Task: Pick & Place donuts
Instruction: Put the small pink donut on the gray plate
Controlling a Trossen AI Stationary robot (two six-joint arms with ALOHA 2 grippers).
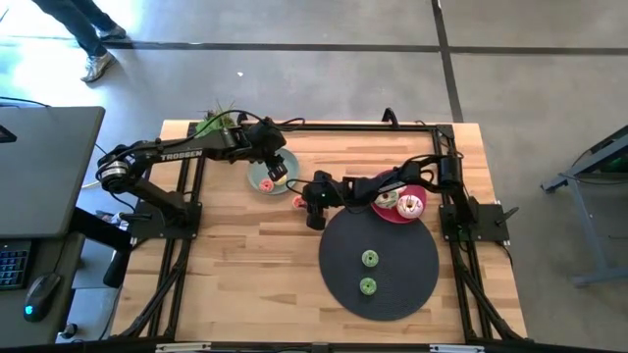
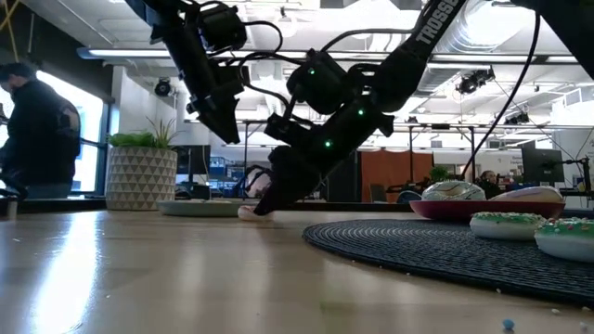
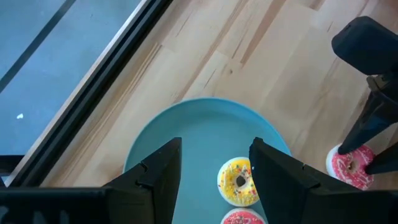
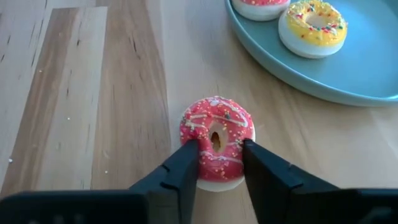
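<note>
The job looks partly done, as I judge it. On the wooden table [image 1: 245,284] lies a big dark round mat [image 1: 392,284] with two small green donuts [image 1: 369,259] on it, well apart from the plates. Beside the mat's far edge sits the pink plate [image 1: 385,211] holding larger donuts; the pink sprinkled one [image 1: 410,206] is plain from above, and the others there are partly hidden by the right arm. Farther left, the light-blue plate [image 3: 205,124] carries a yellow donut [image 3: 239,181] and the edge of a red one [image 3: 241,218]. One more small pink-red donut [image 4: 216,140] lies on the bare wood just beside that plate, not yet on any plate or the mat. Where each donut is meant to end up cannot be told.

The right gripper [image 4: 217,165] is down at this donut, its fingers over it on either side of its hole. The left gripper [image 3: 214,174] hangs above the light-blue plate with its fingers spread and nothing between them.

The high view alone shows the whole layout. The right wrist view best shows the fingers touching the donut. The left wrist view shows the yellow donut between its open fingers and the right gripper beside the plate. The low view shows the gripper tip down at table level and people in the room behind.
</note>
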